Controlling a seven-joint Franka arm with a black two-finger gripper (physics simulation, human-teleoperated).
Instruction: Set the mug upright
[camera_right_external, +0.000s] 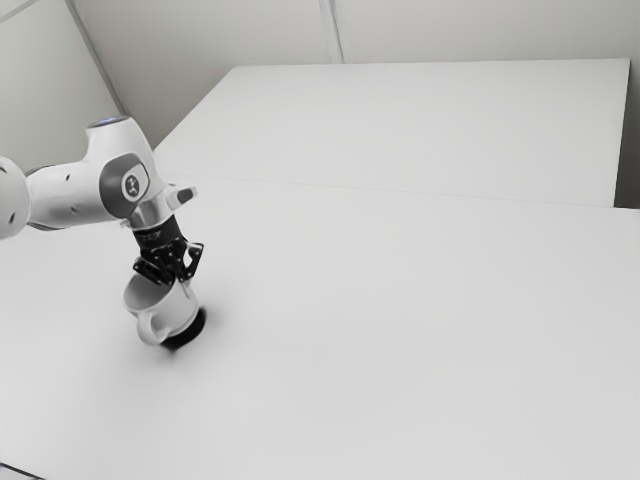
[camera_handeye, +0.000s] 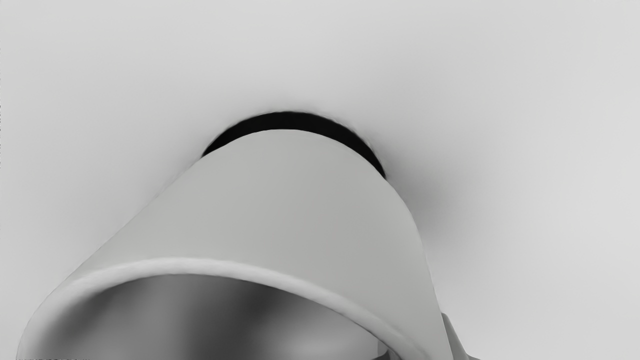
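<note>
The white mug (camera_right_external: 176, 312) with a black base leans in the exterior view, its mouth toward the upper left and its handle toward the viewer. Over its rim is my gripper (camera_right_external: 186, 282), shut on the mug's wall. In the wrist view the mug (camera_handeye: 300, 205) shows its outer side, rim and part of its dark inside. The gripper (camera_handeye: 419, 350) has one fingertip inside the mouth and the other against the outer wall. Whether the base touches the table cannot be told.
The white table (camera_right_external: 400, 330) spreads around the mug. A large pale panel (camera_right_external: 420, 125) lies beyond it, toward the top of the exterior view. A thin dark line (camera_right_external: 20, 470) crosses the exterior view's lower left corner.
</note>
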